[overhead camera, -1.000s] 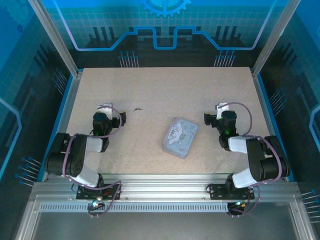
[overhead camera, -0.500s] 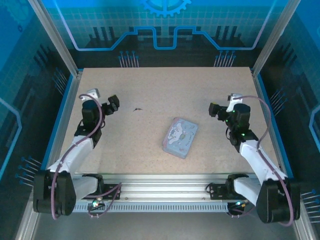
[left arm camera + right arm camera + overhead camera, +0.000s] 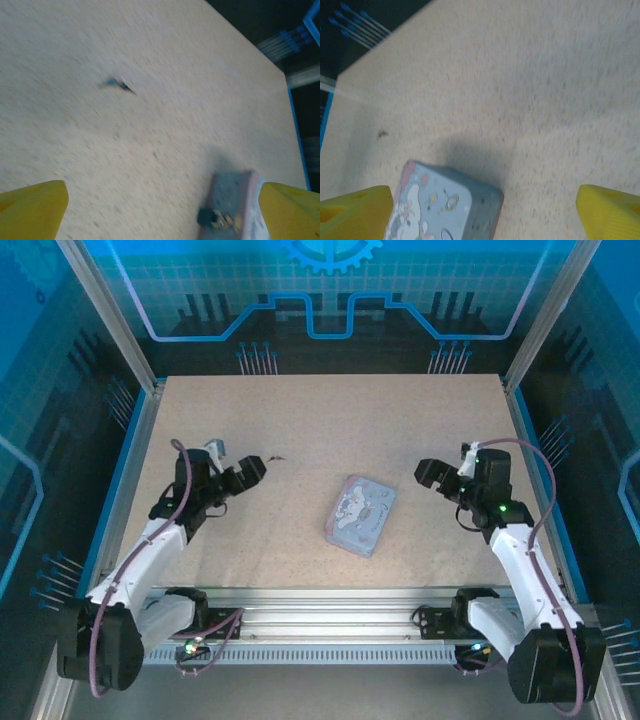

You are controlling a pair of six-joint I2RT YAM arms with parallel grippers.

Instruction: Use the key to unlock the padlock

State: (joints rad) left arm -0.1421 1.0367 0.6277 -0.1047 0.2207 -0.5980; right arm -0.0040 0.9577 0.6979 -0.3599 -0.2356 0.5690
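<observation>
The key (image 3: 275, 457) is a tiny dark sliver lying on the table; it is blurred with a bluish smear (image 3: 118, 84) in the left wrist view and a speck (image 3: 382, 133) in the right wrist view. The padlock (image 3: 206, 216) is a small dark block at a brass clasp on the side wall of the pale blue tin (image 3: 360, 515). My left gripper (image 3: 246, 473) is open just left of the key and empty (image 3: 162, 215). My right gripper (image 3: 431, 478) is open to the right of the tin, which lies low between its yellow fingertips (image 3: 355, 212).
The tin (image 3: 440, 205) with the white cartoon figure lies tilted in the middle of the speckled table (image 3: 330, 410). Blue rails and metal posts frame the table's sides. Bare tabletop stretches behind the tin and the key.
Both arms have unfolded from their tucked pose. The left gripper has swung right, close to the key. The right gripper is still moving, above the table to the right of the tin. Tin and key have not moved.
</observation>
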